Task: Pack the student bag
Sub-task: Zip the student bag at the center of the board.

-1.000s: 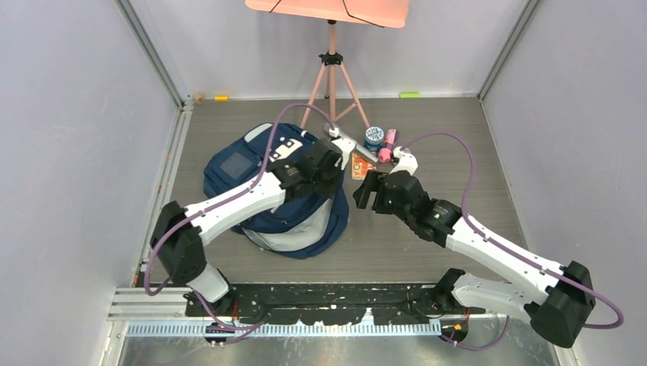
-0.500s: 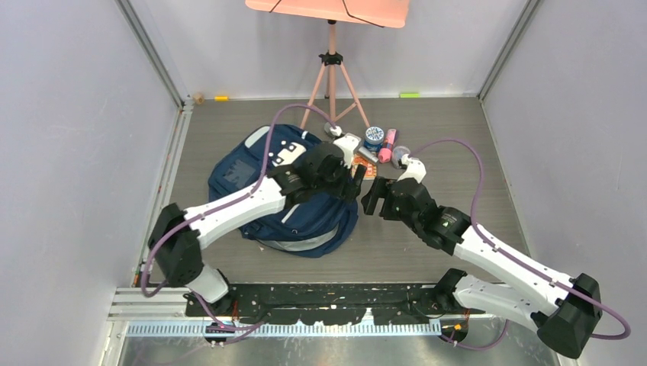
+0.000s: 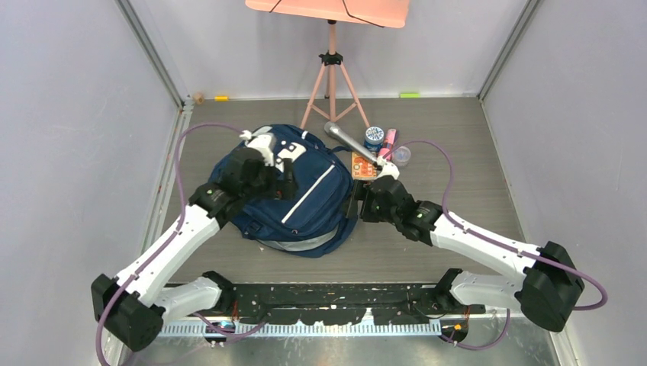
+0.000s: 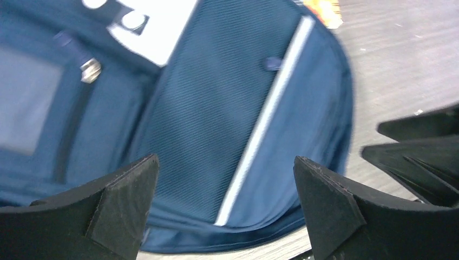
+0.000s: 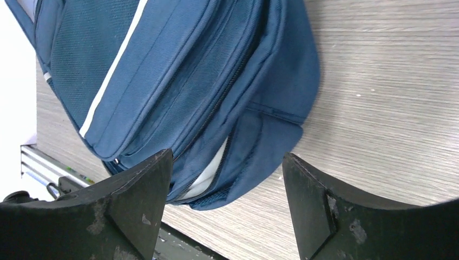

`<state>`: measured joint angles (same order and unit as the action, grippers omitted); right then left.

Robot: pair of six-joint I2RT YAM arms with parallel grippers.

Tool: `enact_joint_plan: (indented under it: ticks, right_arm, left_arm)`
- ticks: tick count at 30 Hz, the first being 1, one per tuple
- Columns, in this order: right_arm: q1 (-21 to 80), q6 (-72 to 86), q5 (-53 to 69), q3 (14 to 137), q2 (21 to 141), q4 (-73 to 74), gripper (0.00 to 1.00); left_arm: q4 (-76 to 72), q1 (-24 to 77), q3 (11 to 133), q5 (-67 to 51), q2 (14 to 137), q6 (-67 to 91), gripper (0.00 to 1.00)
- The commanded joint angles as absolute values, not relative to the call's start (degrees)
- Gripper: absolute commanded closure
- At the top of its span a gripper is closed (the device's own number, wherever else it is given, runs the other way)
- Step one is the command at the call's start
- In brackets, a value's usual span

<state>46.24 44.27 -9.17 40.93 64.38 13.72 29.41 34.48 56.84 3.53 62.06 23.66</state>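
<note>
Navy student bag [image 3: 326, 212] on worktop [image 3: 458, 152]: my left gripper [image 4: 224, 165] gapes wide above it, right gripper [image 5: 227, 160] wide at 3 o'clock.

My left wrist view is smeared, so the student bag [image 4: 216, 135] looks soft there (part of it cut by the edge). From above, I can identify the small items [image 3: 374, 138] at its far right.

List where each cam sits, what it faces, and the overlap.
Top external: above and behind the robot, looking down on left arm, right arm and student bag.
Left wrist: over the bag's striped front; open left claw shows.
Right wrist: at the bag's zippered edge and table; open right claw shows.
Shared: the bag, in all three.
</note>
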Motion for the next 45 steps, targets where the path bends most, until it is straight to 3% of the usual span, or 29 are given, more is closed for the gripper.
enact_joint_plan:
  ticks: [1, 7, 12, 14, 19, 21, 34, 45]
  right_arm:
    - [47.7, 46.7, -7.2, 41.8, 66.5, 7.8, 0.21]
    - [48.3, 48.2, -6.8, 42.9, 71.2, 6.1, 0.25]
    - [48.3, 48.3, -6.5, 45.6, 75.9, 4.5, 0.39]
    - [48.3, 48.4, -8.1, 47.1, 77.3, 5.3, 0.5]
    - [47.5, 46.9, -12.7, 50.6, 79.6, 7.4, 0.91]
    - [46.4, 45.7, -14.0, 52.6, 80.9, 8.6, 0.99]
    - [30.2, 43.6, -2.1, 57.4, 87.8, 7.2, 1.0]
    - [29.4, 45.8, 3.2, 56.5, 88.4, 3.5, 1.0]
  left_arm:
    - [33.4, 24.5, 52.4, -2.3, 57.2, 27.7, 0.01]
    - [31.3, 12.8, 45.1, -9.3, 51.9, 32.1, 0.0]
    - [30.5, 11.4, 41.8, -8.7, 50.1, 32.8, 0.01]
    - [31.2, 11.3, 41.3, -7.6, 49.9, 32.1, 0.02]
    - [31.1, 11.4, 40.1, -9.7, 49.1, 29.4, 0.07]
    - [29.5, 11.5, 39.2, -13.3, 48.6, 28.4, 0.08]
    - [30.2, 19.9, 29.9, -13.8, 38.2, 33.7, 0.15]
    - [20.3, 26.3, 18.9, -5.8, 38.3, 45.5, 0.45]
